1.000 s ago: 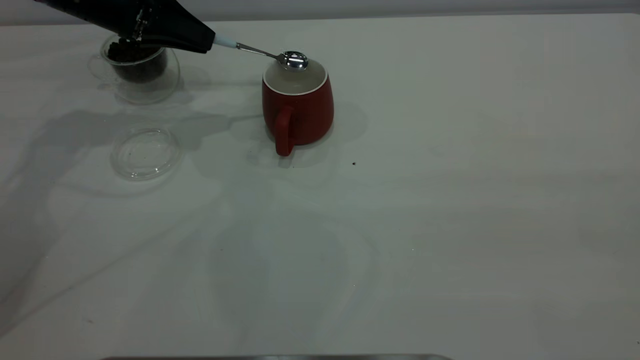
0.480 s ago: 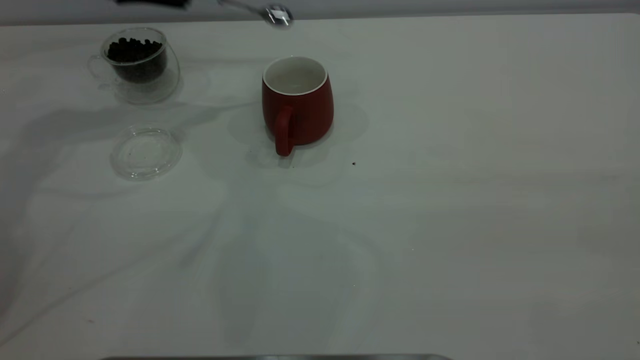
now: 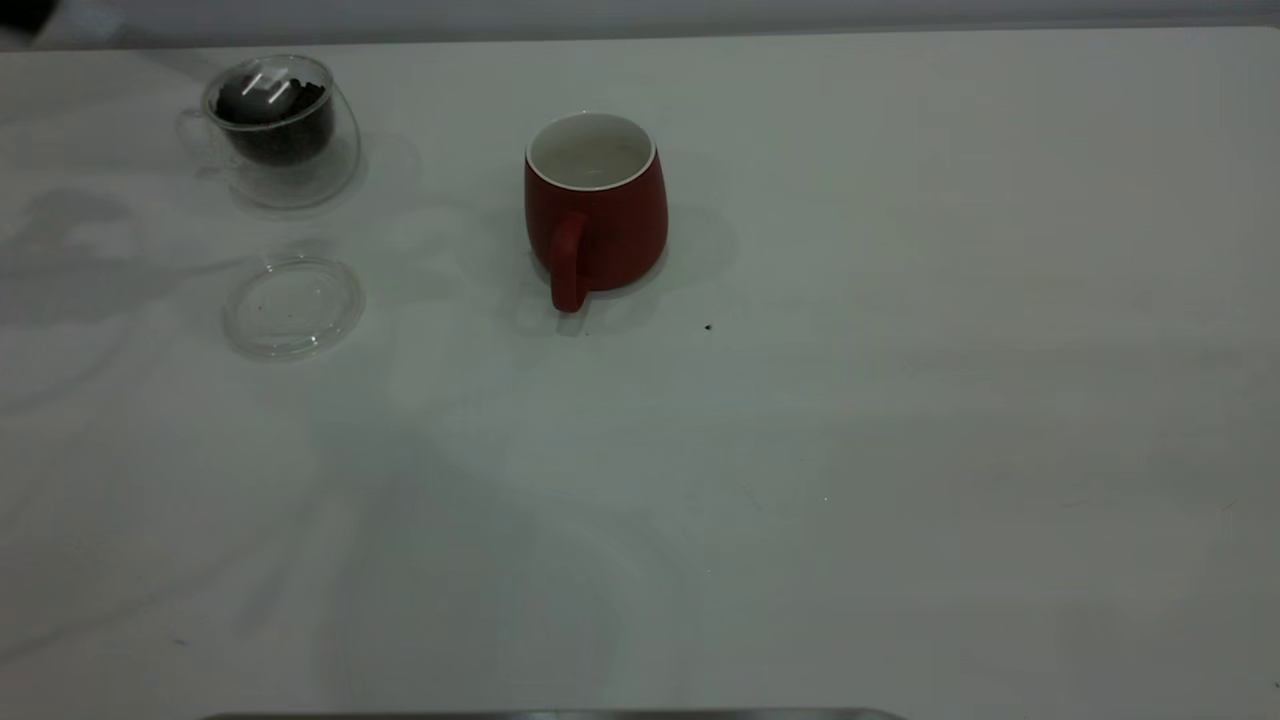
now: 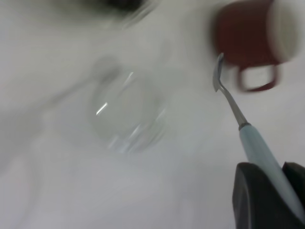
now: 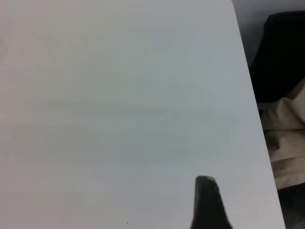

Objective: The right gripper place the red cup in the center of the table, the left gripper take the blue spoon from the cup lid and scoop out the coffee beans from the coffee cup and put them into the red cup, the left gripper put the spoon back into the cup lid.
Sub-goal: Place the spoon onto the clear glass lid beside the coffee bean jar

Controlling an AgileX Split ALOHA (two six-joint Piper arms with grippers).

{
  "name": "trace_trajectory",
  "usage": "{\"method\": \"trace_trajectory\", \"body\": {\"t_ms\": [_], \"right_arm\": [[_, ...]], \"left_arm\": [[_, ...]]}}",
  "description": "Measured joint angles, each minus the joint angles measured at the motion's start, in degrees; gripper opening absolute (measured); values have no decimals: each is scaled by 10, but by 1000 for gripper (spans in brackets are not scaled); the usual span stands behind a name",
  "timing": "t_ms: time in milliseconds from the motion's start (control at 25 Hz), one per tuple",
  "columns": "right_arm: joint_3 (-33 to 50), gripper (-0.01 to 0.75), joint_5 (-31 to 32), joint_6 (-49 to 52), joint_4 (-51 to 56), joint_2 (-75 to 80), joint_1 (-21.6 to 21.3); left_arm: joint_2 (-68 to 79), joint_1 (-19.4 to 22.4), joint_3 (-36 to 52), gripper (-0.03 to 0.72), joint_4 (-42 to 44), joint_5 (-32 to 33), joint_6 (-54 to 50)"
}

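The red cup stands upright near the table's middle, handle toward the camera, inside white. At the back left is the coffee cup with dark coffee beans. A grey blurred spoon bowl hangs over the beans. The cup lid lies flat in front of it, with nothing on it. My left gripper is shut on the blue spoon's pale handle; its metal bowl shows edge-on. Only a dark blur of that gripper shows at the exterior view's top-left corner. One finger of the right gripper hangs over bare table.
A tiny dark speck lies right of the red cup. The table's edge runs close by the right gripper, with dark and beige things beyond it.
The spoon has gone from over the red cup's rim up and leftward to over the coffee cup. The left arm has withdrawn almost out of the exterior view.
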Motion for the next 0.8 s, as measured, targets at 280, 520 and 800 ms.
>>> {"method": "trace_trajectory", "body": {"t_ms": [280,520,800], "right_arm": [[0,518,0,0,0,0,0],[0,518,0,0,0,0,0],[0,518,0,0,0,0,0]], "left_arm": [[33,23,34,127,21,0,-62],[88,13,48,126,10,-11,-57],[96,12,49,126,-45,-38,0]]}}
